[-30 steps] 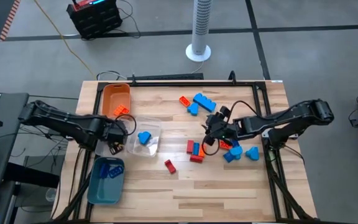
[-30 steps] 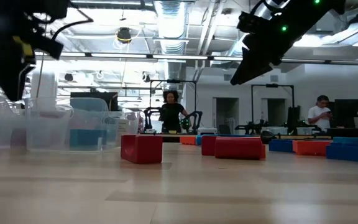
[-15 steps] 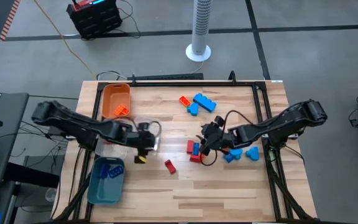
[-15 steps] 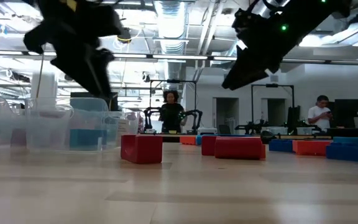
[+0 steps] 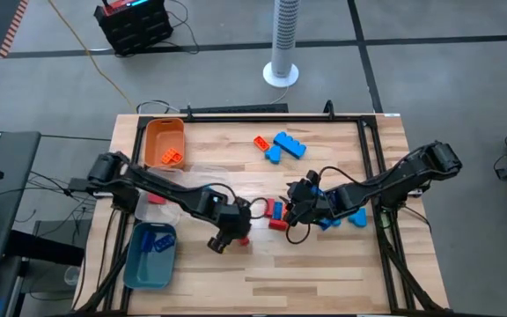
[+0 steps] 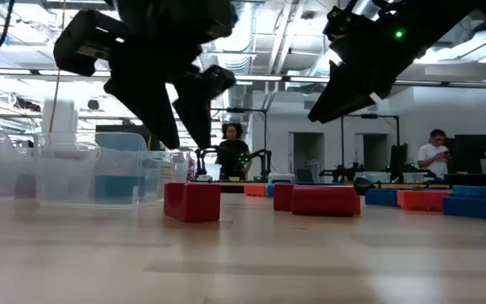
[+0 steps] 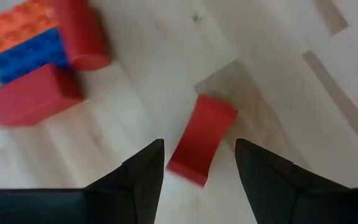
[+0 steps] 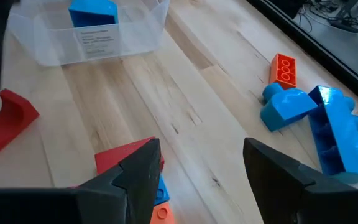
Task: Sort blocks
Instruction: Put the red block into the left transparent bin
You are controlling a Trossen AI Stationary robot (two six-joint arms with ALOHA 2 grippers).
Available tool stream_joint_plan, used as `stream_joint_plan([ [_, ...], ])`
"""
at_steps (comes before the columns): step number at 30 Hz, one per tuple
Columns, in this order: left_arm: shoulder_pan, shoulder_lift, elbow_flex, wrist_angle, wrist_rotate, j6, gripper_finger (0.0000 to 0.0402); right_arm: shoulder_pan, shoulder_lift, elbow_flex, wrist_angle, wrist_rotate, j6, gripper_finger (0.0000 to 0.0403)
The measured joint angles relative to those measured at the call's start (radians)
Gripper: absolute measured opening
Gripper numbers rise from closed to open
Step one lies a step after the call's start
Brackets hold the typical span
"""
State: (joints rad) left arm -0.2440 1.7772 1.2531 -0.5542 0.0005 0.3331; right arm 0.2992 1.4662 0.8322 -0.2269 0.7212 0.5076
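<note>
Two grippers observed: we find the left gripper point(image 7: 199, 168) open above a lone red block point(image 7: 202, 140); right gripper point(image 8: 201, 171) open, empty, over clustered blocks point(image 5: 276, 213).

A grey floor point(image 5: 429, 88) surrounded the wooden counter point(image 5: 324, 264); a white tower fan point(image 5: 283, 40) stood at upper centre, under bright ceiling lights point(image 6: 230, 29).

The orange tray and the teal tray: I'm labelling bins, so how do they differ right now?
The orange tray sits at the table's far left corner; the teal tray lies near the front left edge. The orange tray holds an orange block; the teal tray holds a blue block. Both are open-topped and stand on the left arm's side.
</note>
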Motion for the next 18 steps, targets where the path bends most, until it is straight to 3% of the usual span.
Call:
stream_joint_plan([
  [7,0.004,0.086,0.061,-0.041,0.040,0.065,0.0191,0.000,0.000,0.000,-0.007,0.006,-0.004,0.0239],
  [18,0.048,0.102,0.049,-0.050,0.039,0.114,0.0191,-0.004,-0.001,0.000,0.005,0.008,-0.008,0.0239],
])
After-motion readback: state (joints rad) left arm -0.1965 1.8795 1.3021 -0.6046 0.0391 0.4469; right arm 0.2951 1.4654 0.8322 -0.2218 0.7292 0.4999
